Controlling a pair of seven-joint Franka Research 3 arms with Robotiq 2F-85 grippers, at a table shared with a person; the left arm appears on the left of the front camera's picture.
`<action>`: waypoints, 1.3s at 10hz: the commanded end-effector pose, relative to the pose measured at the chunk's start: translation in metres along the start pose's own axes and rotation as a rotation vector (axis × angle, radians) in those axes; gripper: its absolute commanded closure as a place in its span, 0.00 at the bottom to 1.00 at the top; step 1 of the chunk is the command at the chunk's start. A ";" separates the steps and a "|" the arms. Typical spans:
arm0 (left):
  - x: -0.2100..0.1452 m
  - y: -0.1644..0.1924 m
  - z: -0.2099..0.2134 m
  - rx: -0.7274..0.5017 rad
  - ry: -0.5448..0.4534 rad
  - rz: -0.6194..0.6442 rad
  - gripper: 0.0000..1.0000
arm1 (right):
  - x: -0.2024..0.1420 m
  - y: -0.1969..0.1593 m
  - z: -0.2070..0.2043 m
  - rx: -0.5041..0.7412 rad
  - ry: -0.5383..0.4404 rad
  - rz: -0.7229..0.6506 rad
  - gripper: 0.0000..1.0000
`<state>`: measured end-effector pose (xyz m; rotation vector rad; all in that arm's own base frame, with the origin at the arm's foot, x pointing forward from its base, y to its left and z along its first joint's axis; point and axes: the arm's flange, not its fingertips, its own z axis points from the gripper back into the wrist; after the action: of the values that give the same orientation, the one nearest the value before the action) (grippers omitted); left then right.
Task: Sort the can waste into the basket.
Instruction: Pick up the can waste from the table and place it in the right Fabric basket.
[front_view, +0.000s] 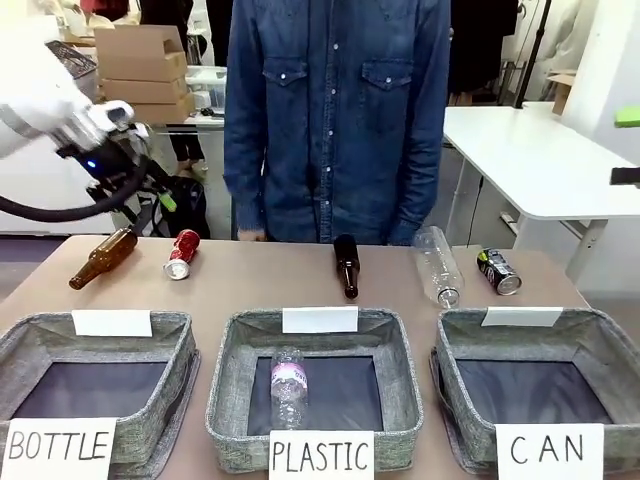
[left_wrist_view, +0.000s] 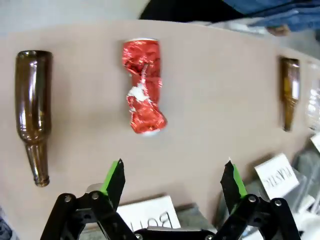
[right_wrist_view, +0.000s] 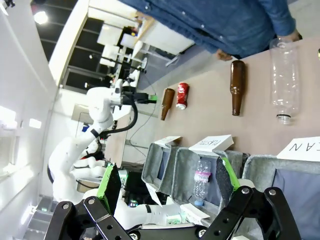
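Observation:
A crushed shiny red can (front_view: 182, 254) lies on the far left of the table. In the left wrist view the red can (left_wrist_view: 144, 92) is just beyond my left gripper (left_wrist_view: 174, 172), whose jaws stand open and empty. In the front view the left gripper (front_view: 162, 192) hangs above and a little to the left of that can. A black and silver can (front_view: 498, 271) lies at the far right, behind the grey basket (front_view: 590, 335) signed "CAN". My right gripper (right_wrist_view: 167, 175) is open and empty, off the table's right side, looking across it.
Two brown bottles (front_view: 103, 257) (front_view: 346, 265) and a clear plastic bottle (front_view: 437, 264) lie along the far side. Baskets signed "BOTTLE" (front_view: 30, 345) and "PLASTIC" (front_view: 232, 350) stand in front; a plastic bottle (front_view: 288, 385) lies in the latter. A person (front_view: 335, 120) stands at the far edge.

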<state>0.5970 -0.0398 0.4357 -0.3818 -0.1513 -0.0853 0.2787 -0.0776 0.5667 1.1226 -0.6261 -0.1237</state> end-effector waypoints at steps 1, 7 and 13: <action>0.007 -0.004 -0.035 0.102 0.067 0.045 0.00 | 0.004 0.001 -0.003 0.027 -0.012 0.025 0.00; 0.014 -0.013 -0.114 0.265 0.080 0.036 0.00 | 0.004 0.001 -0.003 0.027 -0.012 0.025 0.00; 0.016 -0.007 -0.132 0.361 0.030 0.042 1.00 | 0.004 0.001 -0.003 0.027 -0.012 0.025 0.00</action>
<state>0.6267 -0.0932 0.3218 -0.0671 -0.1052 -0.0476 0.2790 -0.0775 0.5672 1.1314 -0.6296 -0.1248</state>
